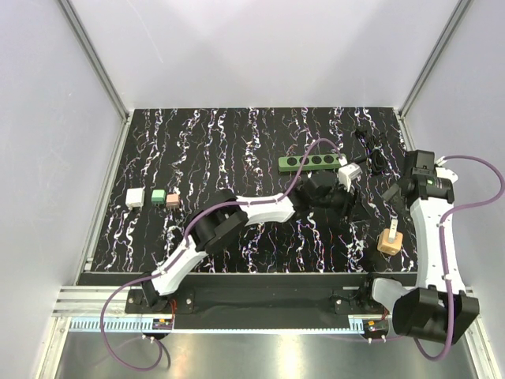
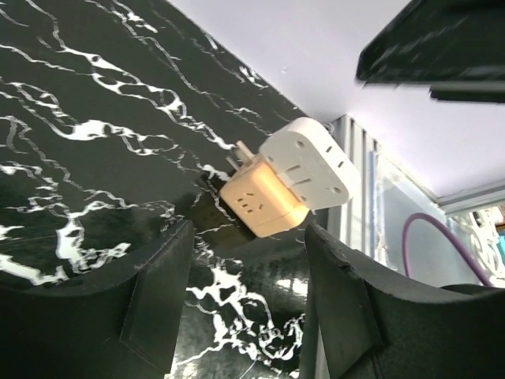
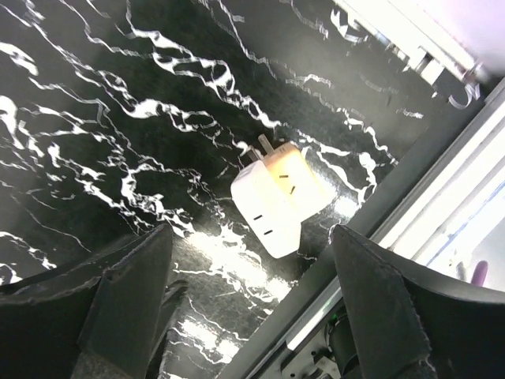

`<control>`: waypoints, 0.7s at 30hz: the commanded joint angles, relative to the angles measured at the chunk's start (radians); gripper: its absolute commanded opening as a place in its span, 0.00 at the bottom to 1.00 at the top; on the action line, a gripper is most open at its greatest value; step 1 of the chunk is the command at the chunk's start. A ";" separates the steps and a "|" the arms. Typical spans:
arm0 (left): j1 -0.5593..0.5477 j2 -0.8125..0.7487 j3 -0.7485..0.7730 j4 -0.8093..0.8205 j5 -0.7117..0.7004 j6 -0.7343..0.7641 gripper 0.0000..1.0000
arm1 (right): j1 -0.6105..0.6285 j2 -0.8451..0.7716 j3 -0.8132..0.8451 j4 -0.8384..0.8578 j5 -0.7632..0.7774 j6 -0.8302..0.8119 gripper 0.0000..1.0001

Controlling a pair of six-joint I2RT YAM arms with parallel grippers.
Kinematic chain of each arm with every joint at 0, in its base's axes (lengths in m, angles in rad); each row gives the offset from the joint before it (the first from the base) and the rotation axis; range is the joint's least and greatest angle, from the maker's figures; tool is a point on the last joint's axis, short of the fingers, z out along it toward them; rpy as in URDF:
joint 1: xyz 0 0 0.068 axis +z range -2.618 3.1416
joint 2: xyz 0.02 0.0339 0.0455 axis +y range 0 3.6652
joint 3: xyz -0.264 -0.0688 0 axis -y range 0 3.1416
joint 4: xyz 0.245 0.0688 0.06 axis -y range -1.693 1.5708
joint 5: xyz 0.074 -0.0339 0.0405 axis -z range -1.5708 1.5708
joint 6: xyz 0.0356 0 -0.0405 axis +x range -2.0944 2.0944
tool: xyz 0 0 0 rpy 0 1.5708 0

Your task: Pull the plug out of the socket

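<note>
Arms forward, left outstretched toward socket (image 1: 312, 163), both jaws apart

Top view's too small to tell if the white bit (image 1: 348, 173) touches the right end of the strip (image 1: 309, 163), or where the black cord (image 1: 377, 158) runs. Left fingers (image 2: 154, 308) and right fingers (image 3: 126, 300) get chopped by the bottom edge. A dark blurry thing (image 2: 430, 43) past the left fingers is cut off too.
</note>
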 commanded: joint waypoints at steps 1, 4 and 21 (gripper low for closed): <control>0.021 -0.005 0.064 -0.028 0.019 0.056 0.62 | -0.014 0.026 -0.016 0.025 -0.041 -0.002 0.87; 0.027 0.001 0.077 -0.020 0.061 0.045 0.62 | -0.031 0.061 -0.039 0.044 -0.095 0.020 0.87; -0.016 -0.095 -0.010 -0.004 -0.015 0.011 0.71 | -0.051 0.049 0.170 0.031 -0.248 -0.083 1.00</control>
